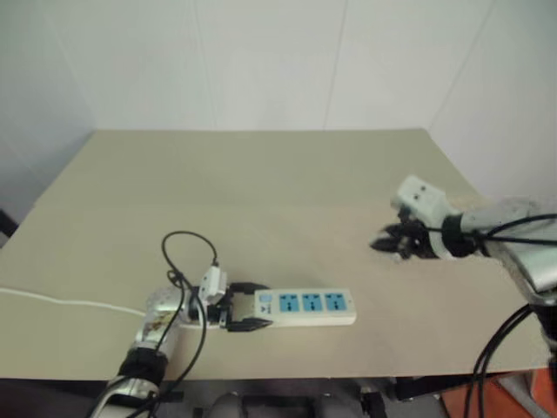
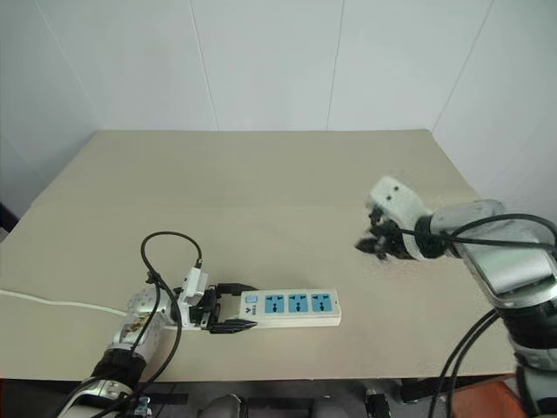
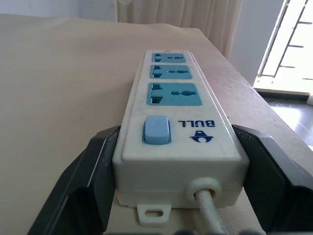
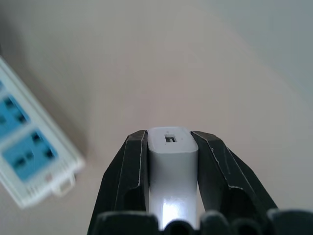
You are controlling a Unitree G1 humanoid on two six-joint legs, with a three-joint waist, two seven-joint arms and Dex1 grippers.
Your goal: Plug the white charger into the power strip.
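Two tools work apart: the left tool (image 1: 244,310) clasps the power strip (image 1: 305,306) at its switch end on the bench (image 1: 278,200), the right tool (image 4: 169,147) clenches the white charger (image 4: 171,166).

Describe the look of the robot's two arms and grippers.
Both arms are silver metal tubes with black joint rings and loose black cables. Each wrist carries a white boxy housing. The left gripper and right gripper each have two black, pointed fingers.

**Open desk between my two arms**

Bare desk (image 2: 261,183) lies between my right gripper (image 2: 370,246) and the power strip (image 2: 291,306) near the front edge. My left gripper (image 2: 228,318) flanks the switch end; all three sockets stand unobstructed from above.
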